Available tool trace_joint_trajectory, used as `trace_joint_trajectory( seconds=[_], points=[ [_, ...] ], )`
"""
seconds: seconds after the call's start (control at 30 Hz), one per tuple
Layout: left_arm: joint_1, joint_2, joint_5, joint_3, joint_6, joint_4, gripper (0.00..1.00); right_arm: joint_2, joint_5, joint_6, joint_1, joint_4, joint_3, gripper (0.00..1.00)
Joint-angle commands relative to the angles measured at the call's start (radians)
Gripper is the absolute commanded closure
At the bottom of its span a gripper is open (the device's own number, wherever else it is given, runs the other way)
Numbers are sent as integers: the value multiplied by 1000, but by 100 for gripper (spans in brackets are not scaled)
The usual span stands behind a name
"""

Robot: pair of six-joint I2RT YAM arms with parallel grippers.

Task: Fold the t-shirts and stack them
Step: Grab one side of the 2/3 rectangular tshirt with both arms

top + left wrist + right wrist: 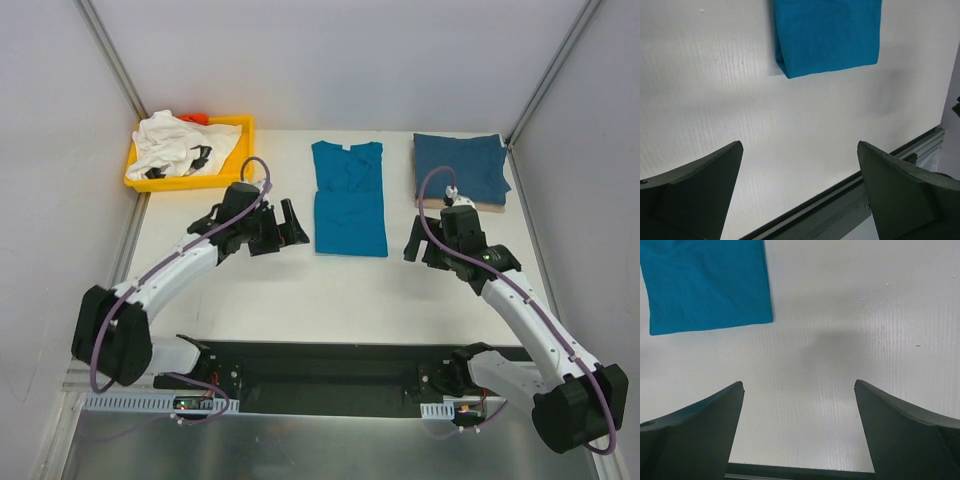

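A teal-blue t-shirt [348,198] lies folded into a narrow strip at the table's middle; its lower corner shows in the left wrist view [827,35] and in the right wrist view [705,285]. A darker blue t-shirt [462,168] lies folded at the back right. A white t-shirt with black marks [178,146] sits crumpled in the yellow tray. My left gripper [296,222] [800,145] hovers open just left of the teal shirt. Open as well, my right gripper [418,250] [799,384] hangs to its right. Neither holds anything.
The yellow tray [243,150] stands at the back left with a small red thing [200,118] at its far rim. A tan board edge [470,205] shows under the dark blue shirt. The table's front rail [850,187] runs below the left fingers. Grey walls enclose three sides.
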Motion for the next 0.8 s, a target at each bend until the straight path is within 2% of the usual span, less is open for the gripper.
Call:
trace_joint_trajectory(
  seconds=[0.0, 0.2, 0.27, 0.47, 0.53, 0.57, 0.77],
  points=[
    [-12, 181, 86, 41, -32, 124, 3, -2, -35, 17, -4, 13, 4, 3],
    [-14, 442, 158, 179, -69, 148, 14, 41, -24, 3, -7, 4, 13, 3],
    [-14, 510, 175, 219, -78, 148, 24, 61, -35, -4, -10, 0, 18, 3],
    [-16, 591, 211, 254, -85, 148, 49, 124, -69, -24, -34, -16, 19, 3],
    [-17, 607, 214, 260, -85, 148, 52, 134, -87, -26, -48, 0, 13, 3],
    [-19, 620, 214, 263, -86, 150, 56, 136, -107, -25, -53, 6, 12, 3],
    [-22, 688, 232, 293, -74, 147, 63, 185, -208, -29, -89, 59, 7, 3]
  ],
)
